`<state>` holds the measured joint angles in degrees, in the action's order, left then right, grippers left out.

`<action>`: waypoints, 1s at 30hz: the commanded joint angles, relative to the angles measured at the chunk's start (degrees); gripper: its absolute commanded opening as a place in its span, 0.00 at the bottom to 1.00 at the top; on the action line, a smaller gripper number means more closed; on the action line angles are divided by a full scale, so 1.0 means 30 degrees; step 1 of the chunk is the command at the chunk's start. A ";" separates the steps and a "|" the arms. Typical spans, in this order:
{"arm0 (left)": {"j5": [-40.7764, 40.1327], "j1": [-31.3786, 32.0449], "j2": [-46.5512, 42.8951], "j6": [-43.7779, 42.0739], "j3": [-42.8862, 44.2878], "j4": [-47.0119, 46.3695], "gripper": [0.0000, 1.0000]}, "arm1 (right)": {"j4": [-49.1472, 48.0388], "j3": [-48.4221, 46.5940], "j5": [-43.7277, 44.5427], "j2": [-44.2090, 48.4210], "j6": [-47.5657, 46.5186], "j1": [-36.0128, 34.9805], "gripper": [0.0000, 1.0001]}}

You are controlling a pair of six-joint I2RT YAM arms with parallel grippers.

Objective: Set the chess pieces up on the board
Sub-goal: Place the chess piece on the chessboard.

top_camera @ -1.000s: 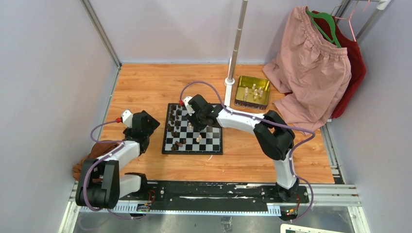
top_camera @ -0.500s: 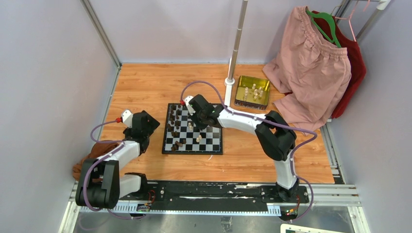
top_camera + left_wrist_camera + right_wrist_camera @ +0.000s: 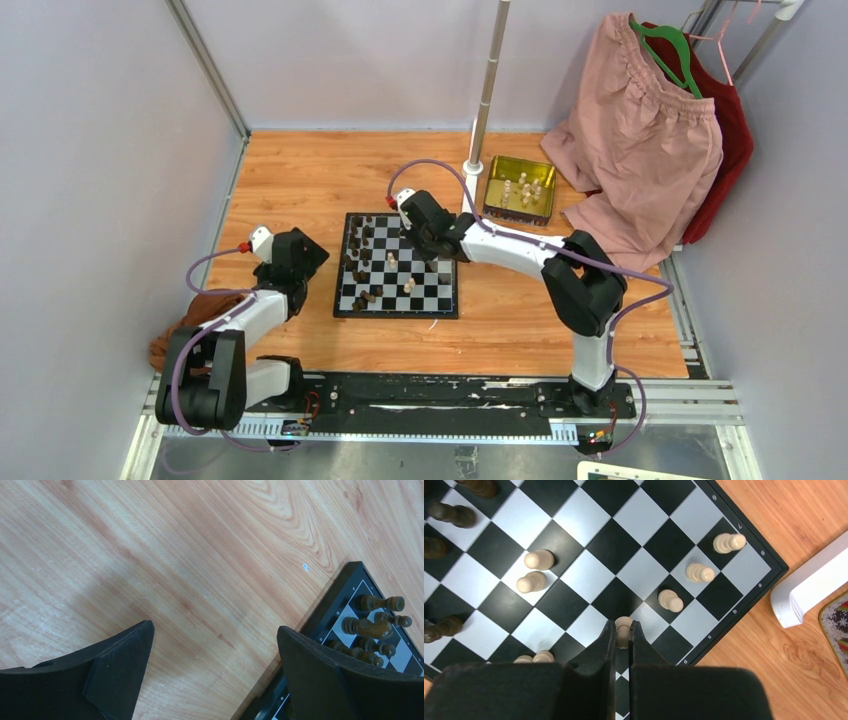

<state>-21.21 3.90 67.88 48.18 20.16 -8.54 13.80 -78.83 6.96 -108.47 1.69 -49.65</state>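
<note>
While you're pinching cream pawn (image 3: pixel 624 624) in right gripper (image 3: pixel 623 635), likely for upright drop into pawn row (image 3: pixel 700 573), left gripper (image 3: pixel 215 628) is hovering wide open beside board (image 3: pixel 659 535).

Pale grey walls (image 3: pixel 100 150) enclose a wood-grain tabletop (image 3: pixel 300 170), with a metal pole (image 3: pixel 487 80) and pink shorts (image 3: pixel 650 130) behind.

Edge marks on the board (image 3: pixel 651 575)
Tiny white letters (image 3: pixel 734 611) are showing along its black border (image 3: pixel 747 598) in the right wrist view, reading a, b, c, d away from the corner; three digits (image 3: pixel 736 526) on the adjoining edge are appearing too small to make out.
</note>
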 commanded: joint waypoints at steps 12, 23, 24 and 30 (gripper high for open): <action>-0.0385 0.0084 0.0011 -0.0270 -0.0115 -0.0440 1.00 | -0.0527 0.1322 0.0302 0.0447 0.1228 0.1018 0.00; -0.0349 0.0076 -0.0005 -0.0296 -0.0115 -0.0457 1.00 | -0.0883 0.1403 -0.0191 -0.0035 0.1341 0.1307 0.00; -0.0346 0.0076 -0.0004 -0.0299 -0.0124 -0.0464 1.00 | -0.0884 0.1403 -0.0256 -0.0057 0.1362 0.1314 0.00; -0.0380 0.0087 0.0006 -0.0270 -0.0107 -0.0465 1.00 | -0.0905 0.1235 -0.0503 -0.0277 0.1388 0.1344 0.01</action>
<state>-21.19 3.90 67.88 48.16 20.16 -8.54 11.60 -75.46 6.33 -108.49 5.02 -46.26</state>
